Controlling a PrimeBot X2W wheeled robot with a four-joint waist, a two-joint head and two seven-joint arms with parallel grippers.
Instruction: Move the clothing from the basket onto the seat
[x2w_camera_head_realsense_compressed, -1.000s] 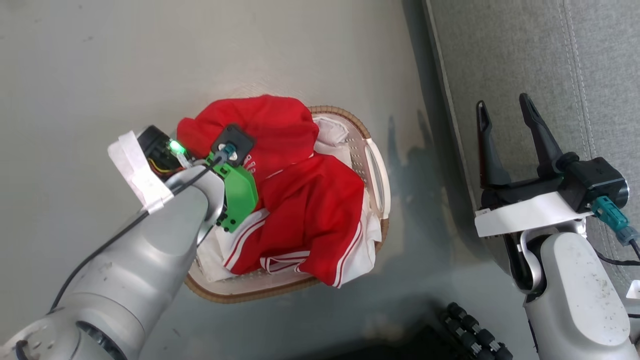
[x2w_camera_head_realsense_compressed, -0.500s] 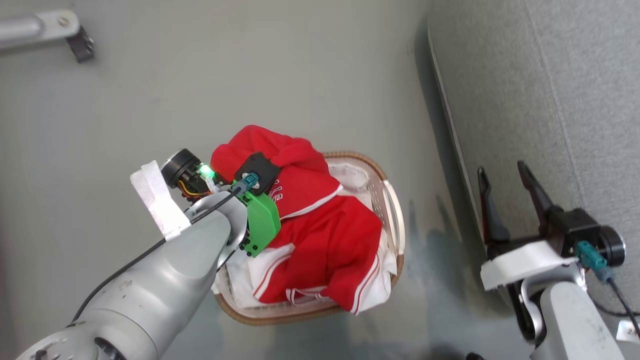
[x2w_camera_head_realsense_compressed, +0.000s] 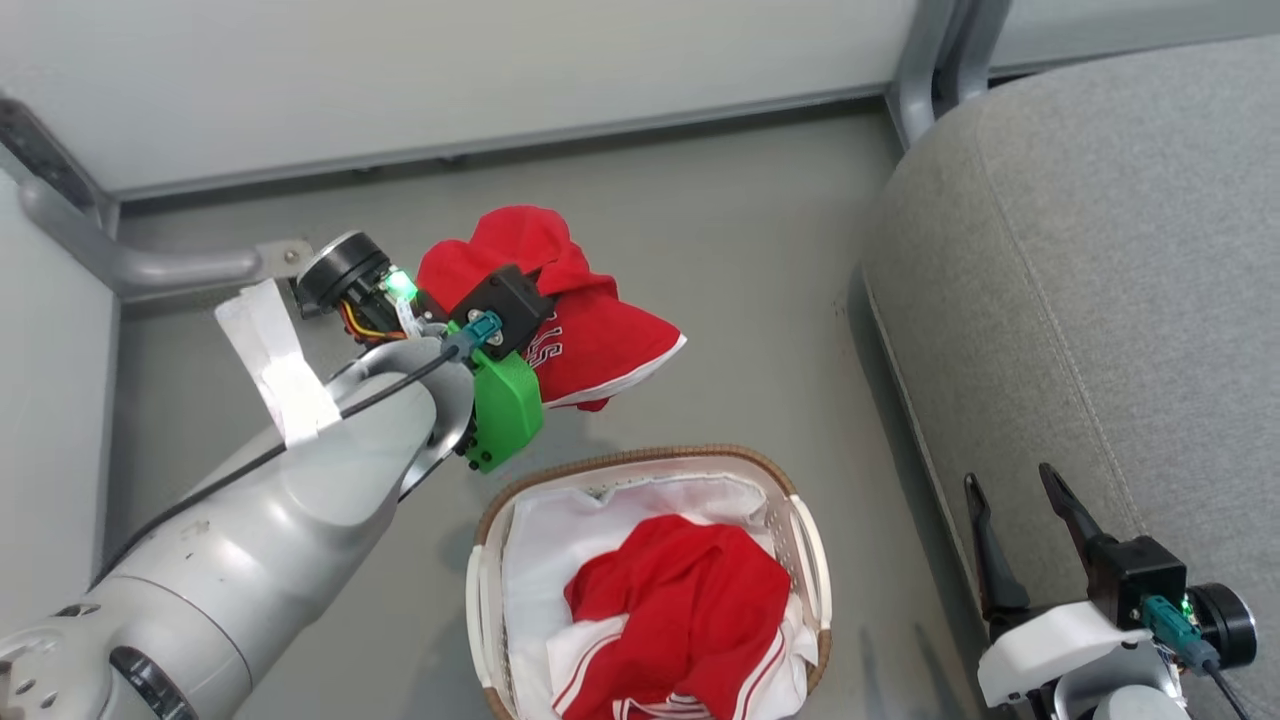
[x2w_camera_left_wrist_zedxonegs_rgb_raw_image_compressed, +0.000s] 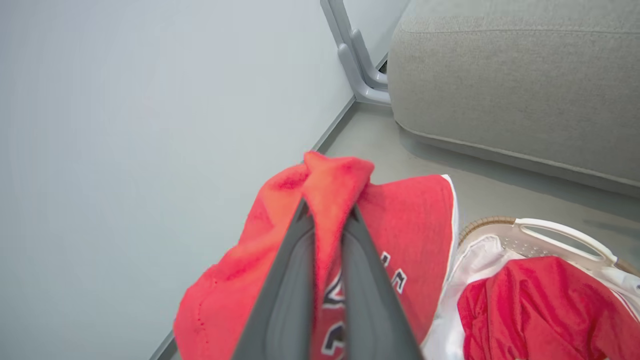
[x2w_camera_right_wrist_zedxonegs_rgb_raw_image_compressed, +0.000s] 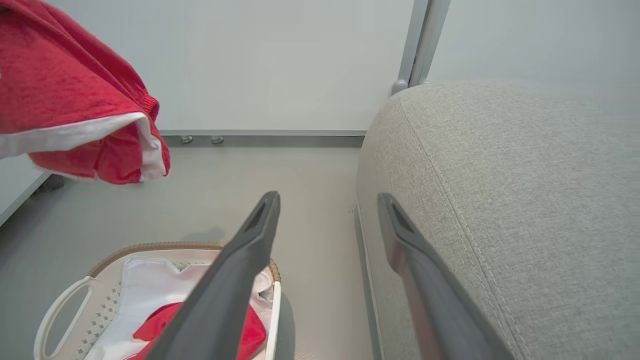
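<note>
One garment lifted, one in the basket

Left tool (x2w_camera_left_wrist_zedxonegs_rgb_raw_image_compressed: 327, 212) is clamped tight on a fold of the red lettered jersey (x2w_camera_head_realsense_compressed: 600, 340), which hangs in the air beyond the basket (x2w_camera_head_realsense_compressed: 640, 458), clear of its rim. Second red garment (x2w_camera_head_realsense_compressed: 690, 590), white-striped, lies bunched inside the basket on a white sheet (x2w_camera_head_realsense_compressed: 545, 540). Right tool (x2w_camera_head_realsense_compressed: 1008, 478), fingers wide apart and empty, sits beside the basket at the edge of the grey seat (x2w_camera_head_realsense_compressed: 1100, 250).

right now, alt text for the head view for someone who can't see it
The left gripper, shut on a red jersey, holds it above the floor beyond the white basket, where a red white-striped garment lies. The open right gripper hovers by the grey seat.
</note>
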